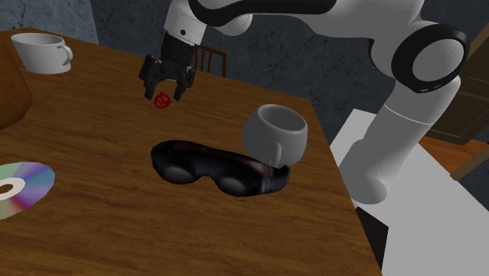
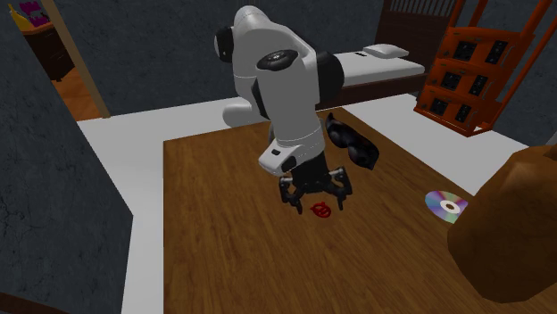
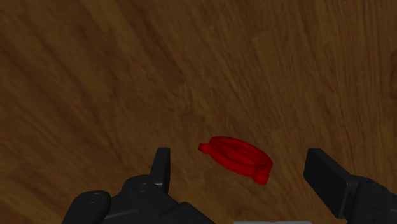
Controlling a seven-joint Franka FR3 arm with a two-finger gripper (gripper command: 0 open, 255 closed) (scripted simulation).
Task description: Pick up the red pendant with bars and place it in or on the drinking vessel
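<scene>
The red pendant (image 1: pixel 162 101) is a small ring with bars, standing on its edge on the wooden table (image 1: pixel 94 212). My black gripper (image 1: pixel 167 91) hovers just above it, open. In the wrist view the pendant (image 3: pixel 236 158) lies between the two fingers (image 3: pixel 161 167), which stand wide apart and do not touch it. From the second exterior view the gripper (image 2: pixel 318 202) hangs over the pendant (image 2: pixel 322 210). A pale mug (image 1: pixel 275 133), the nearer drinking vessel, stands toward the shoulder view's right, by the table's edge. A second white cup (image 1: pixel 43 52) stands at the far left corner.
Dark goggles (image 1: pixel 222 169) lie in front of the pale mug. A shiny disc (image 1: pixel 19 188) rests at the shoulder view's left edge. A brown rounded object (image 2: pixel 509 232) fills the second exterior view's right. A chair back (image 1: pixel 210 59) stands behind the table.
</scene>
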